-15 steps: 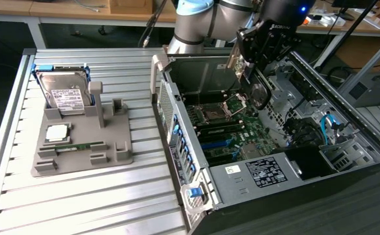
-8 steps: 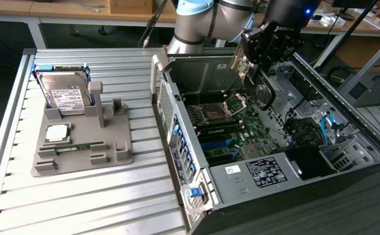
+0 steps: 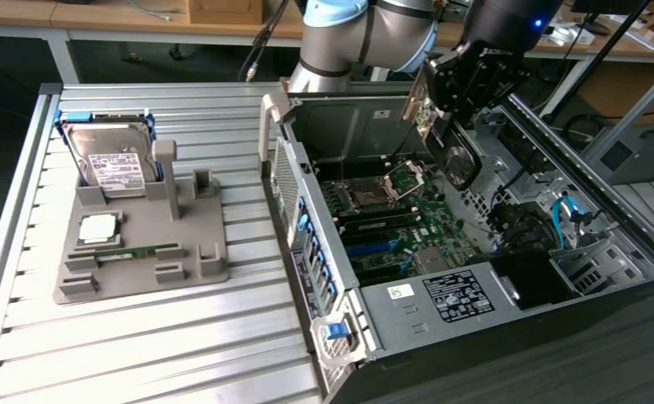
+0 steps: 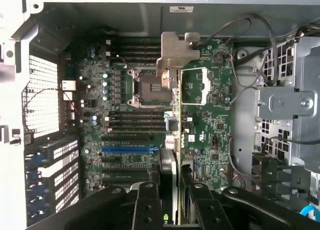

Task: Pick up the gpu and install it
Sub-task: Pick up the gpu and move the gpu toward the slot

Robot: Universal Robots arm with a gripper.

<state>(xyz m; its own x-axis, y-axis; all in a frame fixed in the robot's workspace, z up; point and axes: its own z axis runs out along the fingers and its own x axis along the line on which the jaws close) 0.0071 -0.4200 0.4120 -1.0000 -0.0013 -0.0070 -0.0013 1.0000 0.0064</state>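
Observation:
The gpu [image 3: 453, 147] hangs upright over the open computer case [image 3: 304, 177], its dark face with a round black cooler turned to the exterior view's camera. My gripper [image 3: 448, 88] is shut on its upper part. In the wrist view the gpu [image 4: 173, 135] appears edge-on, with its silver end bracket [image 4: 175, 52] at the far end. It sits clamped between my black fingers [image 4: 146, 202] of the gripper [image 4: 173, 195]. It hovers above the motherboard [image 4: 210, 120], near the empty CPU socket [image 4: 149, 85]. The card is not touching any slot.
Black and blue expansion slots [image 4: 127, 150] lie on the motherboard [image 3: 400, 227]. Cables and a drive cage [image 4: 285, 105] crowd one side of the case. On the slatted table [image 3: 135, 337] a grey fixture [image 3: 192, 269] holds a hard drive [image 3: 114, 160], a CPU [image 3: 97, 227] and a RAM stick [image 3: 135, 251].

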